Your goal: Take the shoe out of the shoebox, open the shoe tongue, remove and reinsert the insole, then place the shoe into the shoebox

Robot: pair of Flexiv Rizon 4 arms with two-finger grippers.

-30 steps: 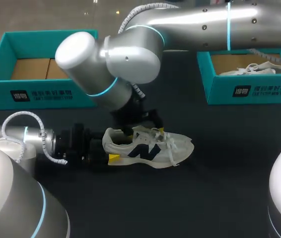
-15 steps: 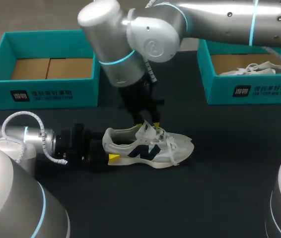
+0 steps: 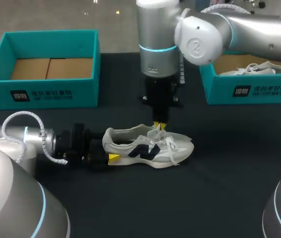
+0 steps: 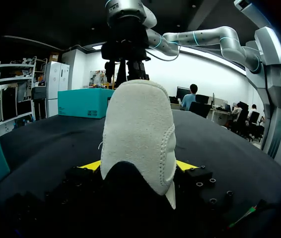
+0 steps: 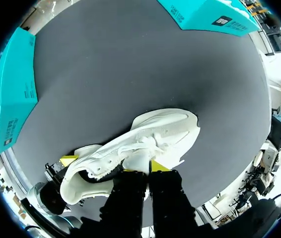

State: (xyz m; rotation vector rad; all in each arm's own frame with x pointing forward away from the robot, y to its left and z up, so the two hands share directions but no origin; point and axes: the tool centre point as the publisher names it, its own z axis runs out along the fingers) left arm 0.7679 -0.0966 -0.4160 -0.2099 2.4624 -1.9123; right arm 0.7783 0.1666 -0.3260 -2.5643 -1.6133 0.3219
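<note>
Dark table (image 3: 220, 188), head view: my right arm (image 3: 240, 29) drops upright, right gripper (image 3: 159, 125) over the shoe (image 3: 148, 148) lying on its sole; my left arm (image 3: 26, 141) lies low. Left wrist view: left gripper (image 4: 139, 166) clamps the heel (image 4: 139, 124). Right wrist view: my nearly closed fingertips (image 5: 159, 165) pinch the tongue (image 5: 138, 158).
</note>
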